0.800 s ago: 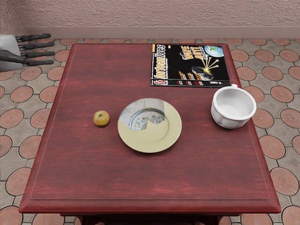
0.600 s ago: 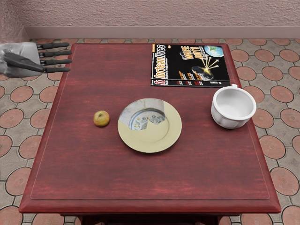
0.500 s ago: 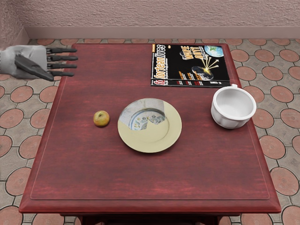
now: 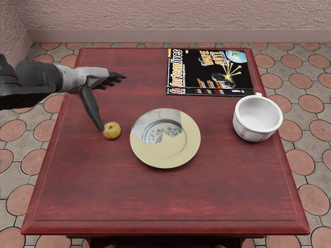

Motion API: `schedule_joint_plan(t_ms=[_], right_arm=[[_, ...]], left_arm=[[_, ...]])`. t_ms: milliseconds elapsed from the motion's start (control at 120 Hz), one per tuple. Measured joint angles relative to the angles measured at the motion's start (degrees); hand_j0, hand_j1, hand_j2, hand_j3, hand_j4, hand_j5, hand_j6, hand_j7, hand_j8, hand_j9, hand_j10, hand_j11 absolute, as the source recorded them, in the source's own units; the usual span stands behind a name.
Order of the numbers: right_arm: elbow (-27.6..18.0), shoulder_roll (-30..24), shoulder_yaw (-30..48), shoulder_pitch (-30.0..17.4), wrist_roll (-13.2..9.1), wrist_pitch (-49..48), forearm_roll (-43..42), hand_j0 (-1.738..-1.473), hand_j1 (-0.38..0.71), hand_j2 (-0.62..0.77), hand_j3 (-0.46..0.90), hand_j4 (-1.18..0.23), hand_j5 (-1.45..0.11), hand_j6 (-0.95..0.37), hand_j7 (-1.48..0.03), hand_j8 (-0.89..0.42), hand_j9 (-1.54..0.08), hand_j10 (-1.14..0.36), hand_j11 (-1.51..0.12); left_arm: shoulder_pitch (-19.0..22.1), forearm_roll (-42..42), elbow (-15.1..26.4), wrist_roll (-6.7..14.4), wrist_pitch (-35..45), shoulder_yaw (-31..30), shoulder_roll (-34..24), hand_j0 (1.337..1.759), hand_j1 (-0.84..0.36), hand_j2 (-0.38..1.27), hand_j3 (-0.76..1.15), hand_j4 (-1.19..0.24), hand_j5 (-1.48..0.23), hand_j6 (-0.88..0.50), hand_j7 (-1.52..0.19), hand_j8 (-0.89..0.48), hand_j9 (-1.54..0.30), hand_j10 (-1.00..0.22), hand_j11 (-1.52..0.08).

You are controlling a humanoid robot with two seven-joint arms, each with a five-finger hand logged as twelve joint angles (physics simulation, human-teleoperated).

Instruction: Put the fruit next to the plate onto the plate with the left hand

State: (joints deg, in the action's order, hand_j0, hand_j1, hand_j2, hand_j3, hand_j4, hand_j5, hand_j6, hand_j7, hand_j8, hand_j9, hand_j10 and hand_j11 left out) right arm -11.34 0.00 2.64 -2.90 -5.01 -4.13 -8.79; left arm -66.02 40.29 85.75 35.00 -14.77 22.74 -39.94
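Observation:
A small yellow-brown fruit (image 4: 111, 130) lies on the red wooden table (image 4: 103, 181), just left of a cream plate (image 4: 190, 148) with a patterned centre. My left hand (image 4: 107, 101) reaches in from the left edge and hovers above and behind the fruit. It is open: the thumb points down, its tip right beside the fruit's left side, and the other fingers stretch out to the right. I cannot tell whether the thumb touches the fruit. Nothing lies on the plate. The right arm is out of view.
A black magazine (image 4: 209, 71) lies at the table's back right. A white cup (image 4: 257, 118) stands to the right of the plate. Tiled floor surrounds the table, with a wall behind.
The left hand has swung in from the far left corner over the table, down toward the fruit, with its thumb now lowered beside it. Fruit and plate have not moved.

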Motion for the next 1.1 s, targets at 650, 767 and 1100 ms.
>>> schedule_joint_plan(t_ms=[650,767,1100], right_arm=[[0.0,0.0,0.0,0.0,0.0,0.0,0.0,-1.658,-0.33,0.0,0.0,-0.02,-0.02,-0.02,-0.02,-0.02,-0.02,-0.02,-0.02],[0.0,0.0,0.0,0.0,0.0,0.0,0.0,-1.658,-0.33,0.0,0.0,-0.02,-0.02,-0.02,-0.02,-0.02,-0.02,-0.02,-0.02],[0.0,0.0,0.0,0.0,0.0,0.0,0.0,-1.658,-0.33,0.0,0.0,-0.02,-0.02,-0.02,-0.02,-0.02,-0.02,-0.02,-0.02]], left_arm=[[-6.61,6.02,0.87,0.0,29.38,-27.82,9.87,1.658,0.24,0.02,0.0,-0.1,-0.12,-0.1,-0.12,-0.1,-0.12,-0.1,-0.12],[-5.75,6.58,0.73,0.0,30.03,-28.77,9.97,1.658,0.15,0.04,0.0,-0.17,-0.22,-0.17,-0.22,-0.17,-0.22,-0.17,-0.22],[-5.7,7.21,0.65,0.0,31.56,-30.65,9.97,1.658,-0.04,0.07,0.0,-0.33,-0.42,-0.33,-0.42,-0.33,-0.42,-0.33,-0.42]])
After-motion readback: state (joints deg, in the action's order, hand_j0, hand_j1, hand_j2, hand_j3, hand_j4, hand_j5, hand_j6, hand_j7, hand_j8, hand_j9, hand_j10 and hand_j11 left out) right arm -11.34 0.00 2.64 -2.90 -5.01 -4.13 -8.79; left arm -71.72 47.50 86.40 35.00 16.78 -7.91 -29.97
